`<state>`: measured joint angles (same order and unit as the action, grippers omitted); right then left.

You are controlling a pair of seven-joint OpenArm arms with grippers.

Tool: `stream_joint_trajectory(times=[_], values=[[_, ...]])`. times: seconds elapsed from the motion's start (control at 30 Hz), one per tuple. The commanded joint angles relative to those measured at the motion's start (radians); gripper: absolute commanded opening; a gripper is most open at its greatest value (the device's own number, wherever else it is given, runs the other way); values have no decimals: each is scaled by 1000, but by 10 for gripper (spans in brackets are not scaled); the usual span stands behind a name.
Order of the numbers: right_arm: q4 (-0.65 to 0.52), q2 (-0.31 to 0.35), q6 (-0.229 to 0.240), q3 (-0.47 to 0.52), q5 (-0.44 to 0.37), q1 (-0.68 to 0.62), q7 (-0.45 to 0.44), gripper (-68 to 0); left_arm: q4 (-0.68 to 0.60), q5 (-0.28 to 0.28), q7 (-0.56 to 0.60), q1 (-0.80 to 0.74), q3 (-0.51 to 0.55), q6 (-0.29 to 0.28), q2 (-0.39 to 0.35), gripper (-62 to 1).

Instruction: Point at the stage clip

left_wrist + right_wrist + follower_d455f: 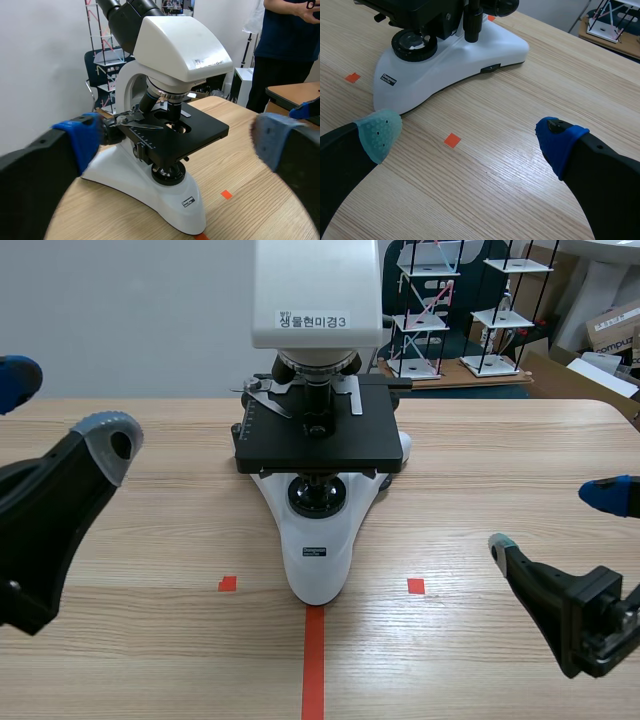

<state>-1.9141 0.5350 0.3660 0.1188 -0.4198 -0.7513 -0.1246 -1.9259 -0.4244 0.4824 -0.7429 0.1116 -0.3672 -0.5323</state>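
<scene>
Both arms flank the microscope (318,550) with the pointing job not yet done. The left gripper (65,412) stands with its fingers spread far apart, pinching nothing and touching nothing. The right gripper (555,520) is spread just as wide and equally empty, low over the table (480,450). The stage clip (141,123), a thin silvery arm, lies on the black stage (205,127) ahead of the left gripper, inside the span of its two fingers and nearer the blue-padded finger (80,140) than the grey one. Its long axis runs crosswise to that gripper's line of reach, from the blue-padded side in toward the objective lenses (167,100). From the right gripper the clip cannot be seen at all; only the white base and the underside of the stage lie ahead of it. In the scene view the clip occupies the half of the stage that faces the left arm, so that arm looks the better placed of the two. The white head overhangs the stage, so the coming move appears to call for a level approach from the side, with a fingertip carried forward and slightly toward the blue-padded side, well apart from the lenses just beyond the clip's inner end
</scene>
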Motion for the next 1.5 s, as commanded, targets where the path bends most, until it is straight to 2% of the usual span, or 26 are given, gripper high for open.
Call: stream_joint_trajectory(times=[0.0, 0.07, 0.17, 0.23, 0.27, 0.87, 0.93, 1.03, 1.3, 1.47], values=[[-17, 5, 0, 11, -7, 1, -11, -86, -5, -6, 18, -7, 8, 6, 0, -145], [-17, 5, 0, 11, -7, 1, -12, -86, -5, -2, 18, -7, 8, 6, 0, -287], [-17, 5, 0, 11, -7, 1, -12, -86, -5, -2, 17, -7, 8, 6, 0, -438], [-17, 5, 0, 11, -7, 1, -12, -86, -5, -1, 17, -7, 8, 6, 0, -561], [-17, 5, 0, 11, -7, 1, -12, -86, -5, 0, 17, -7, 8, 6, -1, -593], [-17, 5, 0, 11, -7, 1, -11, -86, 1, 11, 8, 7, 8, 10, -30, -590], [-17, 5, 0, 11, -7, 1, -11, -86, 1, 56, -29, 29, 8, 14, -48, -590], [-17, 5, 0, 11, -3, 1, -12, -86, 1, 76, -95, 70, 8, 29, -80, -590], [-17, 5, 0, 11, -3, 1, -12, -86, 38, 81, -171, 189, -5, 39, -148, -590], [-17, 5, 0, 11, -3, 1, -12, -86, 89, 81, -229, 289, -47, 39, -196, -590]])
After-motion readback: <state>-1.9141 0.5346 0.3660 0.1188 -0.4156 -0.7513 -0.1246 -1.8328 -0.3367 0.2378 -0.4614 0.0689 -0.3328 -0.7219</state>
